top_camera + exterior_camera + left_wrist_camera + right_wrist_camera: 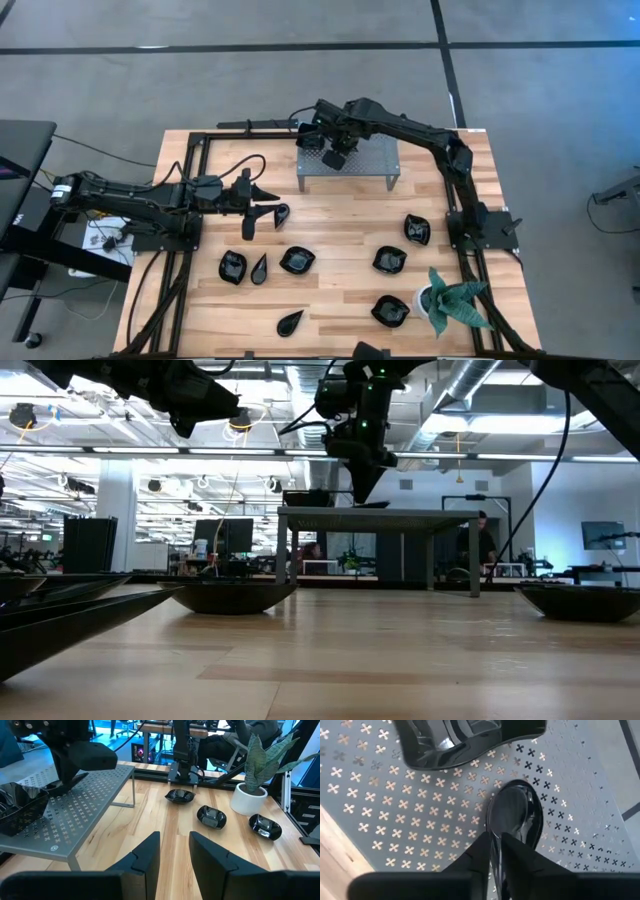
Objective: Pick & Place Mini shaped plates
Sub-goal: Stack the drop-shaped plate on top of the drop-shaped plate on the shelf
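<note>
Small glossy black dishes lie scattered on the wooden table, among them one [297,261] mid-table and one [390,260] to its right. My right gripper [496,851] reaches over the grey perforated shelf [345,168] at the far side and is shut on a teardrop dish [515,815]. A second dish [470,740] sits on the shelf beside it. My left gripper [175,852] hovers open over the table's left half, nothing between its fingers. In the high view a dish [281,213] lies just off my left gripper's [262,203] fingertips. My right gripper pinches the teardrop dish at its narrow pointed end [496,837] between its two fingers, coming from above and slanting down. The dish's broad end [517,805] lies on the shelf's perforated top, as far as I can see.
A potted green spiky plant [450,300] stands at the near right corner. More dishes lie at the near left [232,267], near middle [291,322] and right [417,230]. Black frame rails [190,160] border the table. Bare wood shows between the shelf and the dishes.
</note>
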Robot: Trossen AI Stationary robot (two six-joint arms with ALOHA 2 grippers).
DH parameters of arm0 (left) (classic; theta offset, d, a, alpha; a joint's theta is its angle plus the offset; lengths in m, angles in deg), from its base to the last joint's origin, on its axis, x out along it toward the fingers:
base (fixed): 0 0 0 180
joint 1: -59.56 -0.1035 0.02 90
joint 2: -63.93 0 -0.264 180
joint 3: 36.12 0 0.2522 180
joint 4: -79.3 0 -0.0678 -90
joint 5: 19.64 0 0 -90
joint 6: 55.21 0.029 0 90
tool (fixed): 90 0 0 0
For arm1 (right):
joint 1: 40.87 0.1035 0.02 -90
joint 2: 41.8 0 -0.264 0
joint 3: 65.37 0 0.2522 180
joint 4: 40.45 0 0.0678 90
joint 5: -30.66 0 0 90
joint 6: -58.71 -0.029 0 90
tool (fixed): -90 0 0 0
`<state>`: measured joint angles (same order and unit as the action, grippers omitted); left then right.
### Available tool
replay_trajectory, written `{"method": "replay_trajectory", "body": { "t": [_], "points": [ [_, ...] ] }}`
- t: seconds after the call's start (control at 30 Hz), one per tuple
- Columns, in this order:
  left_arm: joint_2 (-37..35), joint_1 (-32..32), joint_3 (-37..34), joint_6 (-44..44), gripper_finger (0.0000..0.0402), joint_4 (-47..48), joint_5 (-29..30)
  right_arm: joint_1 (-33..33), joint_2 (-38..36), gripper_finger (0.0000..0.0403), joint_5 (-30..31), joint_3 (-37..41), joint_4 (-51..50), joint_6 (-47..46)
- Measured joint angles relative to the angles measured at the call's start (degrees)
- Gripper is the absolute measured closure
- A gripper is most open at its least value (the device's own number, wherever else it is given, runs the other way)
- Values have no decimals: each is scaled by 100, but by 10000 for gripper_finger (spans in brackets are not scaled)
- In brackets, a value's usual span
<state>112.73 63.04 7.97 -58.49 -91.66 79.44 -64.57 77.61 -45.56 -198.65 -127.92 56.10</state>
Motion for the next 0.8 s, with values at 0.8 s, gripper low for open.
{"method": "replay_trajectory", "body": {
  "t": [0.8],
  "points": [
    [0, 2, 0, -1, 296, 145, -933, 1480, -110, 326, -210, -1075, -1583, -571]
  ]
}}
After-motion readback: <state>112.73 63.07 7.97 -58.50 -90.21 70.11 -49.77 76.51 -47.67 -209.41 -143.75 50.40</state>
